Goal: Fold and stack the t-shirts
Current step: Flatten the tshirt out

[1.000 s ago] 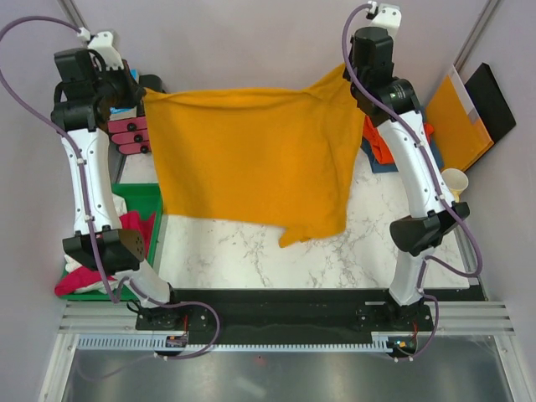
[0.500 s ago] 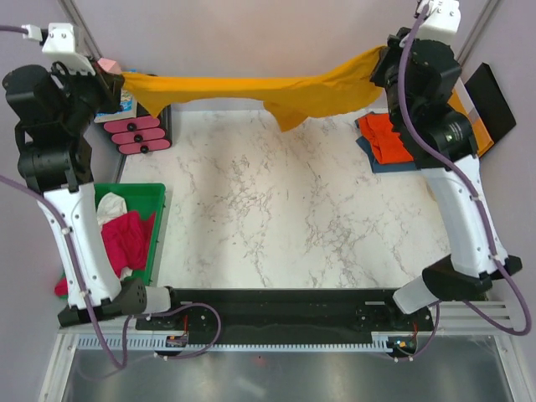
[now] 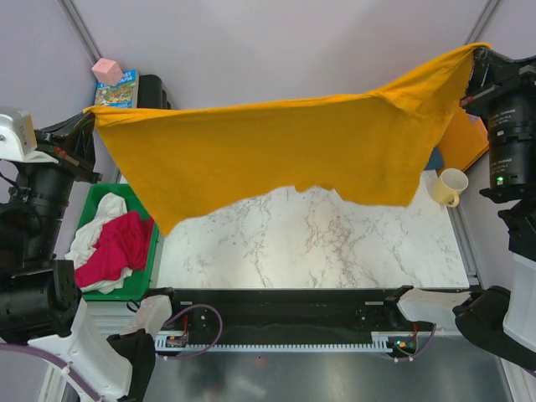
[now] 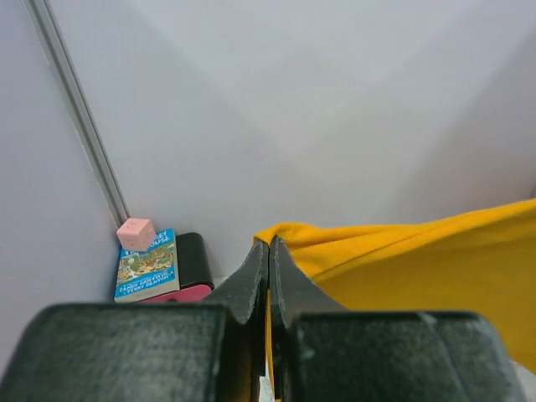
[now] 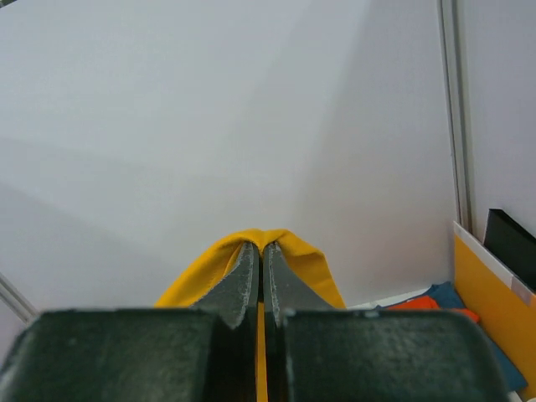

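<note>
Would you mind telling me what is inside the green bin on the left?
A magenta t-shirt is bunched together with a white t-shirt. The floor of the green bin, and anything beneath the shirts, is covered.

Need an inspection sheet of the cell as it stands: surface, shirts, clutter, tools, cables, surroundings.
Surface: marble table; far part hidden behind cloth.
Job's things: mustard-yellow shirt stretched in the air between both arms; magenta shirt and white shirt crumpled in green bin; red-orange shirt and dark blue shirt together at right.
Clutter: mug, orange-yellow folder, book, pink cube.
Grippers: left tool and right tool shut on the mustard-yellow shirt's corners.
Cables: purple cable looped at base rail.
Surroundings: plain walls.
</note>
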`<state>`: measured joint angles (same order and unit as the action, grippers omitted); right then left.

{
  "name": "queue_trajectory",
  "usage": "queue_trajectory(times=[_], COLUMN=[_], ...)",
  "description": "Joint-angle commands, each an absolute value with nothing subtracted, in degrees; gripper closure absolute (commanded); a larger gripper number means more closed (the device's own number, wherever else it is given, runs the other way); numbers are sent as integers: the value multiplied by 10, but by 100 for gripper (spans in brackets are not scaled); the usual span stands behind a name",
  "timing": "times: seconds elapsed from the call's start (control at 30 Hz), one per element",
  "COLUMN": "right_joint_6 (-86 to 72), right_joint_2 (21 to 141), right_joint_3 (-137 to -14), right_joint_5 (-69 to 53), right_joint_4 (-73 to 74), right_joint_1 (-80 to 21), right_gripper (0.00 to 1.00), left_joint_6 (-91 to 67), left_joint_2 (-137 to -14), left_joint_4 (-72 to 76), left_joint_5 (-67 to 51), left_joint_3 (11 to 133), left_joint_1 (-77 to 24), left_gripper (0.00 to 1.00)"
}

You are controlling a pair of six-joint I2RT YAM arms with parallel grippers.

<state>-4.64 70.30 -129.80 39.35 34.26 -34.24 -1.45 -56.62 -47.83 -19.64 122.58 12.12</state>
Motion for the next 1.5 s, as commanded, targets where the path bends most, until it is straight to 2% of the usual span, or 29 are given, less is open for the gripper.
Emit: queue_trajectory(times=[0.0,0.17,0.23,0.4,0.5,0.67,0.9,1.1,1.3,1.47], right_joint_6=[-29,-47,-54,-127,-141,-141,-141,-149,-152,-149], right_joint_2=[719,736,743,800,872,1044,1257,1361,1409,1385], right_joint_3=[-1274,-1178,-1132,-1047,-1020,-1052,-1162,-1252,-1306,-1291], right_joint_5=[429,456,450,362,330,312,300,283,272,286], right_joint_4=[331,298,275,248,215,174,153,152,153,156], right_joint_1=[-345,-344,-338,-244,-213,-190,-176,-170,-170,-178], right_gripper=[100,100,100,100,100,100,100,100,100,100], left_joint_6=[-7,-8,-8,-1,17,48,58,63,48,34], left_joint_2=[-602,-621,-630,-670,-724,-833,-1030,-1116,-1159,-1151], left_joint_4=[-505,-461,-439,-351,-293,-203,-127,-110,-111,-104], left_joint_5=[-181,-193,-205,-231,-238,-229,-177,-150,-129,-120], left_joint_3=[1222,1147,1080,919,856,796,814,882,932,931], left_joint_1=[122,122,123,122,120,100,78,78,79,79], left_gripper=[98,98,98,98,98,98,98,98,98,98])
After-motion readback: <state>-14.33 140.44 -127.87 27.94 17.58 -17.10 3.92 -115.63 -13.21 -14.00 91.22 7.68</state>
